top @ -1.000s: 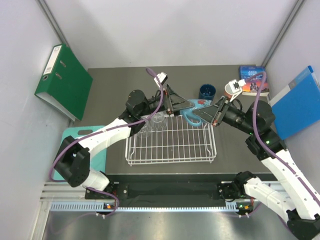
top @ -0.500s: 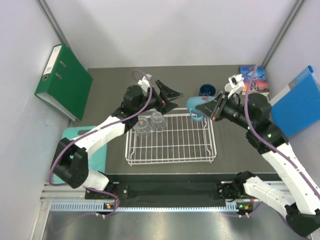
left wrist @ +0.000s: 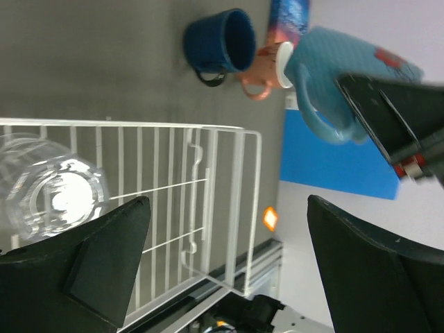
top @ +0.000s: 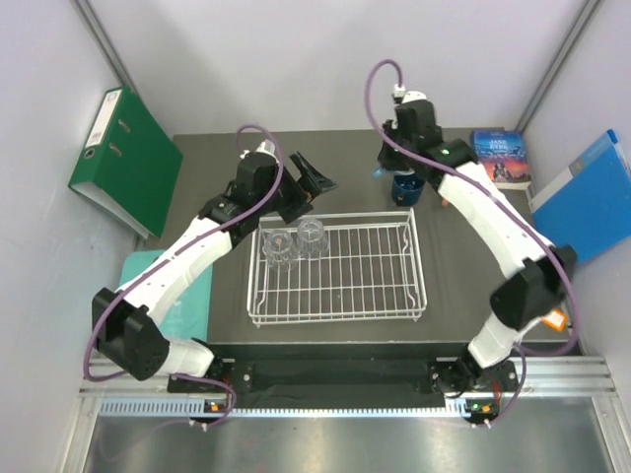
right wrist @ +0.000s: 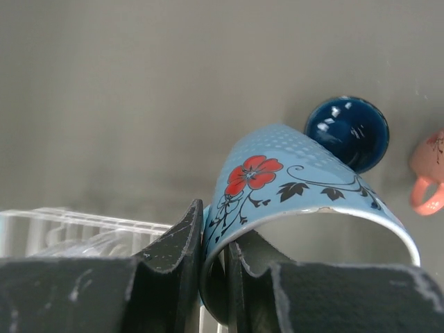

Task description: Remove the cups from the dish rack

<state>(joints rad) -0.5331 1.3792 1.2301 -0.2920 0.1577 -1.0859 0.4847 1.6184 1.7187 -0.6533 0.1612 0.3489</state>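
Note:
The white wire dish rack lies mid-table with two clear glass tumblers at its far left. My right gripper is shut on the rim of the light blue flowered mug and holds it above the table behind the rack, close to the dark blue mug. The salmon-pink mug lies beside the dark blue one. My left gripper is open and empty, behind the rack's far left corner. The left wrist view shows a tumbler, the dark blue mug, the salmon-pink mug and the held mug.
A green binder leans on the left wall. A blue folder leans on the right wall, with a book beside it. A teal board lies at the table's left edge.
My right arm carried the light blue mug from the rack's far right corner back to beside the dark blue mug. My left gripper drew back and left, away from the rack.

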